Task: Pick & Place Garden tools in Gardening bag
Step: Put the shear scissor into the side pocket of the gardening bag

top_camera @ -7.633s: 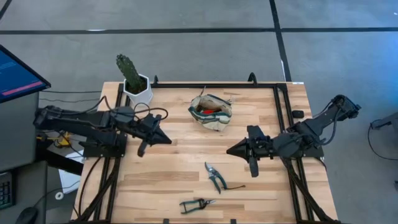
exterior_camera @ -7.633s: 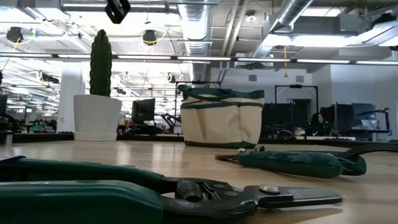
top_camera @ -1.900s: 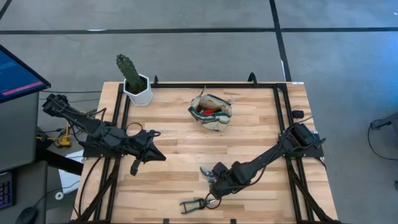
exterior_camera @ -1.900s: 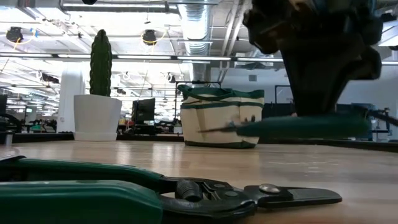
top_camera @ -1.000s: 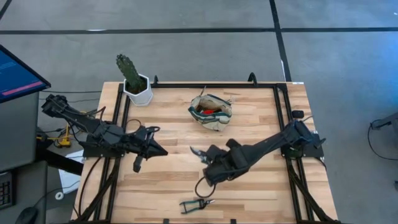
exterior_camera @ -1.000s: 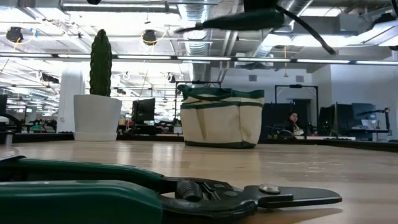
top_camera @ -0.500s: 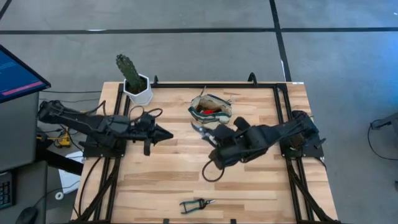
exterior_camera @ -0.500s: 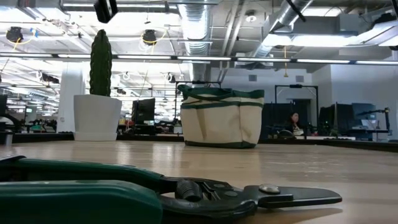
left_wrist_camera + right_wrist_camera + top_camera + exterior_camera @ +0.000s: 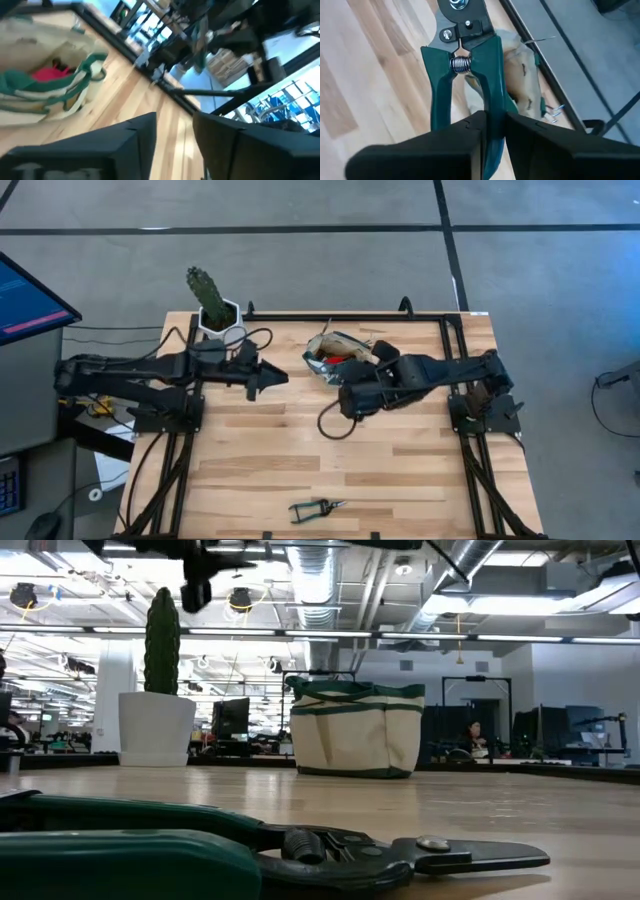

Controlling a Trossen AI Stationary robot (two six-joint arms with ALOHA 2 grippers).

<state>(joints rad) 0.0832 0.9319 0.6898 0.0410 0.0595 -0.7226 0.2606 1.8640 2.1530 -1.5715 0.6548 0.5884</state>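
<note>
From above, the wooden worktop (image 9: pixel 300 460) carries the gardening bag (image 9: pixel 338 358) near its far edge, with something red already inside. The right gripper (image 9: pixel 345 402) hangs just beside the bag, clenched on one handle of a pair of green pruning shears (image 9: pixel 322 365) whose blades reach over the bag's rim — carried, not yet dropped in. A second pair of shears (image 9: pixel 317 507) lies alone at the near edge, so at least one tool is left. The left gripper (image 9: pixel 280 377) hovers above the worktop between a potted cactus (image 9: pixel 213 305) and the bag, holding nothing.

From table height, the second pair fills the foreground and the bag stands upright beyond it; the cactus is off to one side.

The left wrist view shows its two fingers (image 9: pixel 135 135) parted and empty, facing the open bag.

The right wrist view shows the fingers pinching one green handle, spring and pivot beyond, bag beneath.
</note>
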